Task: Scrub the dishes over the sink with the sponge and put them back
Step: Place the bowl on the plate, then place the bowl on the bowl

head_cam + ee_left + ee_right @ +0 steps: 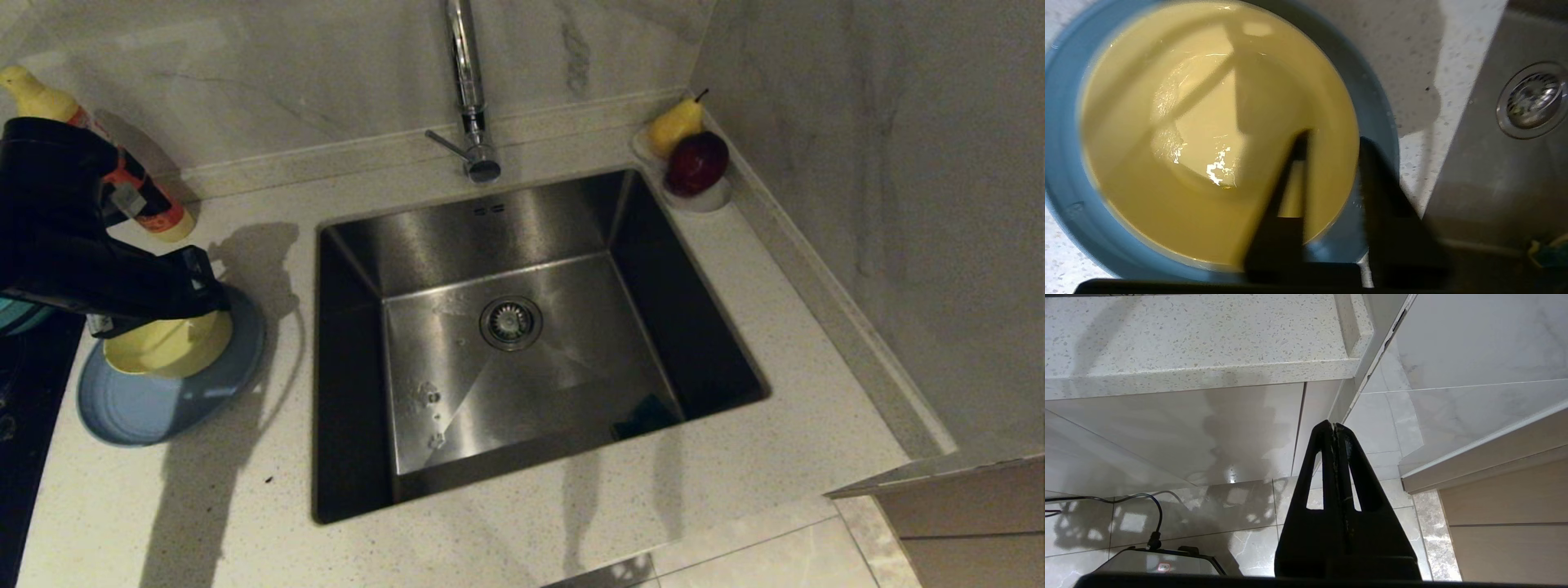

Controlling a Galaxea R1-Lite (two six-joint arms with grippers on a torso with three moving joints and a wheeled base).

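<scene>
Left gripper [1331, 141]: parted narrowly astride yellow bowl [1208, 122] rim, nothing clamped.
Bowl handling: stiff, wet, slippery; pinch the rim.
Right gripper [1334, 426]: parked, closed.

Yellow bowl [167, 347] partly hidden under left arm in head view; far rim covered. Left gripper [1333, 136] blurred in left wrist view, one finger inside bowl, one outside; contact with rim impossible to tell. Light-blue plate [155, 408] largely covered by bowl, cut off by edge in left wrist view. Teal bowl [16, 317] only sliver at frame edge. Sponge [645, 415] dim in sink [571, 220] corner, cut off in left wrist view. Tap [469, 90] top cropped. Bottle [155, 208] half hidden behind arm.
</scene>
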